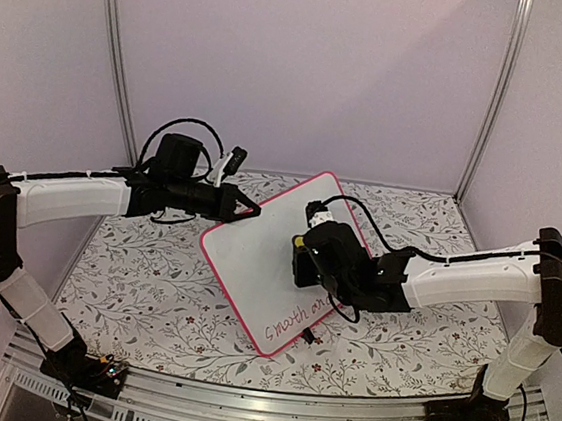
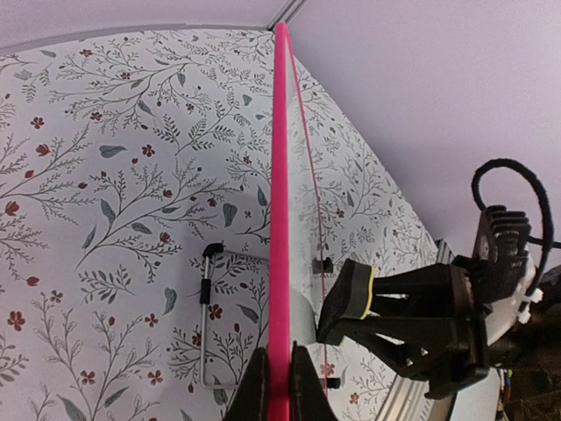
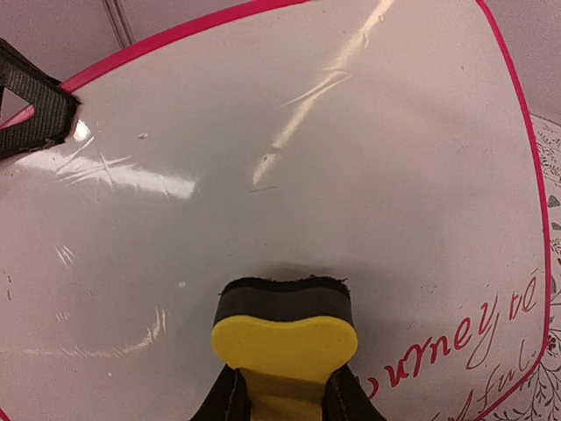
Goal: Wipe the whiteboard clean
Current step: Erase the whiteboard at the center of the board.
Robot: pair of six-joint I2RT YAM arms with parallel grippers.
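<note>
The whiteboard (image 1: 261, 259), white with a pink-red frame, stands tilted at mid-table on a wire stand. My left gripper (image 1: 246, 210) is shut on its upper left edge; in the left wrist view its fingers (image 2: 256, 390) pinch the pink frame (image 2: 280, 219) seen edge-on. My right gripper (image 1: 308, 257) is shut on a yellow eraser (image 3: 285, 338), whose dark felt face (image 3: 285, 298) presses against the board surface (image 3: 289, 158). Red handwriting (image 3: 460, 342) remains at the board's lower right, also visible in the top view as red writing (image 1: 295, 321). The area above the eraser is wiped white.
A floral-patterned cloth (image 1: 152, 288) covers the table. Pale lavender walls with metal corner posts (image 1: 117, 53) enclose the back and sides. The board's wire stand (image 2: 209, 316) sits behind the board. The right arm's cable (image 1: 379, 231) loops over the board's right side.
</note>
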